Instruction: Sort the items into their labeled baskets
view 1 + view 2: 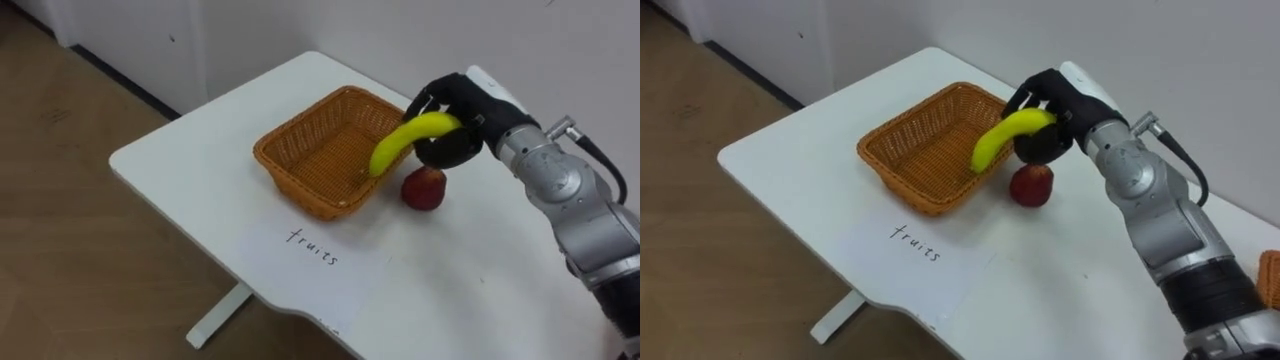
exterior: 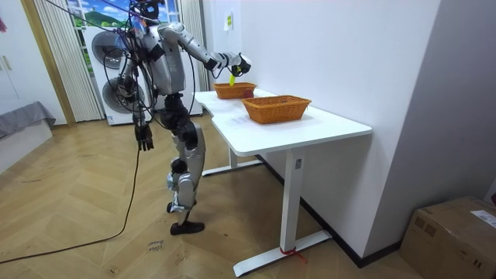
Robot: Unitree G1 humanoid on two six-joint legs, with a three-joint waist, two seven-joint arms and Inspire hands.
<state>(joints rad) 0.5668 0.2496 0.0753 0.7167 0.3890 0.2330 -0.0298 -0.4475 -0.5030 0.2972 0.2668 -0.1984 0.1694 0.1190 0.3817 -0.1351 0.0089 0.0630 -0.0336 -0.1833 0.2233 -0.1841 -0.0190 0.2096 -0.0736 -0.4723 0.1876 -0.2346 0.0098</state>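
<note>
The robot stands at a white table (image 1: pixel 190 185) bearing two wicker baskets, a second basket (image 2: pixel 277 108) and the fruit basket (image 1: pixel 300 195) before it. Its right hand (image 1: pixel 460 105) is curled around a banana (image 1: pixel 405 140), held with its lower end over that basket's right rim. The left hand (image 2: pixel 144 138) hangs at its side, open. An apple (image 1: pixel 424 188) sits on the table just beside the basket, with a handwritten label (image 1: pixel 313 247) in front

Lighting: bright, even, diffuse. Shadows: faint, soft-edged, beside the shallow orange-brown wicker basket (image 1: pixel 298 192) on the matte white tabletop (image 1: pixel 190 170).
</note>
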